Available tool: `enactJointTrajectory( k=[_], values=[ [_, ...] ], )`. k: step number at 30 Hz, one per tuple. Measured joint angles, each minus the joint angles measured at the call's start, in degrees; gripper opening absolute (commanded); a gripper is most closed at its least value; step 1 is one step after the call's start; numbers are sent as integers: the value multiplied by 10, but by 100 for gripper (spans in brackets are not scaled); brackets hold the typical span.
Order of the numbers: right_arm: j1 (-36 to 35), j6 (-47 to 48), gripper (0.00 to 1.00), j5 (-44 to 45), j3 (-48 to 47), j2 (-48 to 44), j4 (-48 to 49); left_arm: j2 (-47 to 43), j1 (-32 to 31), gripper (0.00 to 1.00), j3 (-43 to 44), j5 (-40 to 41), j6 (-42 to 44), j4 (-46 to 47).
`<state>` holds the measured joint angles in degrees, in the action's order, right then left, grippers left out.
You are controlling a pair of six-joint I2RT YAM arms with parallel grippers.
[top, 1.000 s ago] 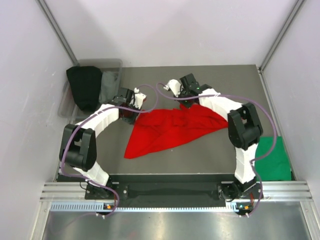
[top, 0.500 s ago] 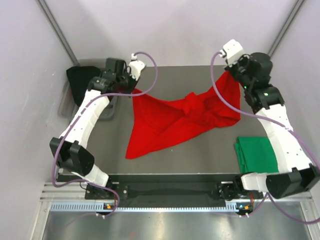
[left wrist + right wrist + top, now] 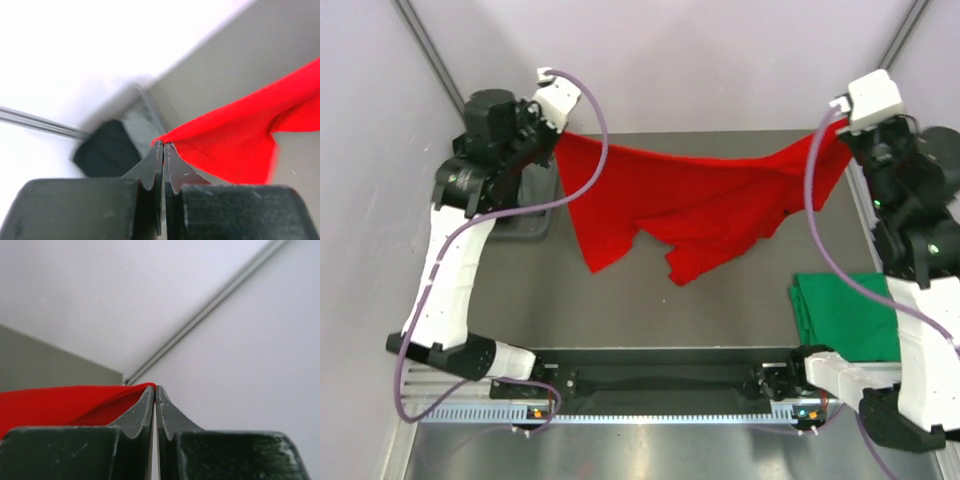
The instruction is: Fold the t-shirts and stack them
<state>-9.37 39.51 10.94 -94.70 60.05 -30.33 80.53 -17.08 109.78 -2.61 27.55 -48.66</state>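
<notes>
The red t-shirt (image 3: 690, 205) is up in the air, stretched like a hammock between the two arms. It sags in the middle, and its lower flaps dangle toward the worktop (image 3: 620, 310); from above it's hard to say if they touch it. It's not smooth either, with the cloth hanging in loose drapes.

The left hand (image 3: 163, 150) is pinched tight on one top corner of the red shirt, and its wrist view shows cloth coming straight out from between the closed tips. The right hand (image 3: 154, 390) is clamped on the opposite corner the same way.

The green t-shirt (image 3: 845, 315) lies to the right of the red one and nearer the arm bases. It's folded into a tidy rectangle, well apart from the hanging cloth. Past the red shirt's left corner there's a blurry dark bundle (image 3: 107, 150), too fuzzy to identify.

Progress-wise it looks about halfway at best. Green seems done, but red hasn't got a single fold in it. It needs laying flat, folding, then stacking with the green one.
</notes>
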Motion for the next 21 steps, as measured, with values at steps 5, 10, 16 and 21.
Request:
enactJointTrajectory(
  k=[5, 10, 16, 21],
  values=[
    [2, 15, 0, 27, -71, -46, -26, -69, 0, 0, 27, 15, 15, 2],
    [2, 9, 0, 38, -121, -89, -71, -150, -1, 0, 27, 18, 24, 5],
    [2, 9, 0, 44, -169, -151, -114, -220, -2, 0, 38, 18, 33, 5],
    [-6, 43, 0, 57, -177, -177, -92, -228, -3, 0, 76, 21, 49, 12]
  ],
)
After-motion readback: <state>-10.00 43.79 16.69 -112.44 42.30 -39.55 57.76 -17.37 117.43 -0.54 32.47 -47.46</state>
